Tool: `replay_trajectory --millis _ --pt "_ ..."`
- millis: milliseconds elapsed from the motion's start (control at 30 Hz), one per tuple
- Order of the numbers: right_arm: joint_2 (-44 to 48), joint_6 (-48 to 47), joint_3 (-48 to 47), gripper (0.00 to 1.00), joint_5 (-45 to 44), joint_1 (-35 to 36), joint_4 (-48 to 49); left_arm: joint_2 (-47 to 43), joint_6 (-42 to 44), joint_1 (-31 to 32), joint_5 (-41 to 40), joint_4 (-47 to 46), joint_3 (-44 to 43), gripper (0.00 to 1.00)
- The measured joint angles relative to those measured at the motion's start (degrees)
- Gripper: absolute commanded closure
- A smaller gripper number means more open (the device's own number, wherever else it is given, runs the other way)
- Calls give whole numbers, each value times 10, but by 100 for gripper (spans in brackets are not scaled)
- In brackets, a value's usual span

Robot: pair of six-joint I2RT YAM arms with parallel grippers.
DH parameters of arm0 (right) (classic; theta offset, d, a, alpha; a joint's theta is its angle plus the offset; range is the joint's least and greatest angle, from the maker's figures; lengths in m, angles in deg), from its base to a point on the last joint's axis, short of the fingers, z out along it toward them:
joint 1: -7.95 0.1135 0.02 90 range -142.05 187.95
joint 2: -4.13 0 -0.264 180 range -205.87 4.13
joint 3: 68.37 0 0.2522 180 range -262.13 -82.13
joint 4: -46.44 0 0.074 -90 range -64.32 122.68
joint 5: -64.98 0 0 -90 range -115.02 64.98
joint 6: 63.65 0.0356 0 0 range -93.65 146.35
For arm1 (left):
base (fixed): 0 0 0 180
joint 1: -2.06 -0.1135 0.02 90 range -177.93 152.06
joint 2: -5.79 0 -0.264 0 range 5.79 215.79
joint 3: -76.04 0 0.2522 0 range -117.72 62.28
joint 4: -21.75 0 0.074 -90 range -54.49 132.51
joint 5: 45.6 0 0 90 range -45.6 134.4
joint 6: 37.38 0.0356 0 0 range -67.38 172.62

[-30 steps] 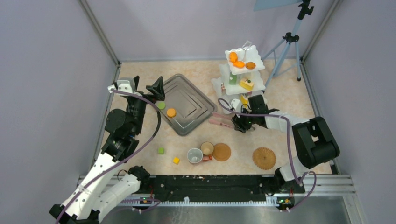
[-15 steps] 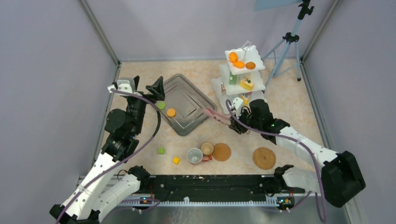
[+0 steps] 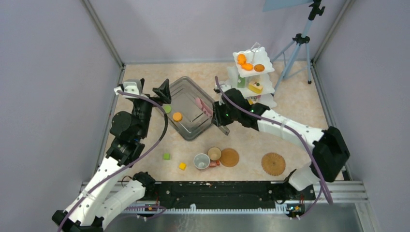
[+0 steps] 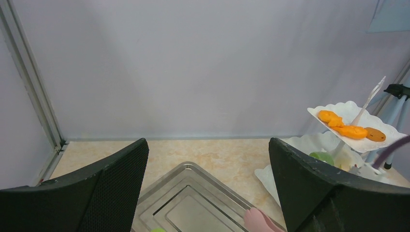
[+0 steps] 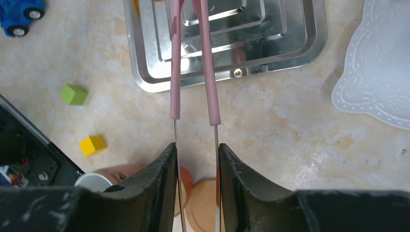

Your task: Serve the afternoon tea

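Observation:
The white three-tier stand (image 3: 251, 72) at the back right carries orange pastries (image 3: 246, 65) on top and a yellow cake wedge (image 3: 255, 87) below. An orange round (image 3: 177, 116) and a green round (image 3: 167, 108) lie at the steel tray's (image 3: 193, 126) left side. A white cup (image 3: 201, 161) and a brown cup (image 3: 214, 153) sit by one woven mat (image 3: 229, 157). A second mat (image 3: 273, 163) lies further right. My right gripper (image 3: 220, 116) is shut on the pink tongs (image 5: 193, 63), whose tips reach over the tray. My left gripper (image 4: 208, 188) hangs open above the tray's left corner.
A green cube (image 5: 74, 94) and a yellow cube (image 5: 93, 144) lie on the table in front of the tray. A blue wheeled toy (image 5: 19, 14) shows at the right wrist view's corner. A tripod (image 3: 297, 43) stands behind the stand. Walls close in the left, back and right.
My right arm swung left, carrying the pink tongs from beside the stand to over the steel tray, and squeezed them narrower. The left arm has not moved.

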Motion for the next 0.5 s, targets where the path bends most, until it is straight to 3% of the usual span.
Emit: replay_trajectory --millis 167,500 --pt "-115 54 -123 66 -5 3 -62 0 3 -1 -2 0 0 1" --pt "-275 86 -274 60 26 15 -135 0 3 -3 -9 0 0 1"
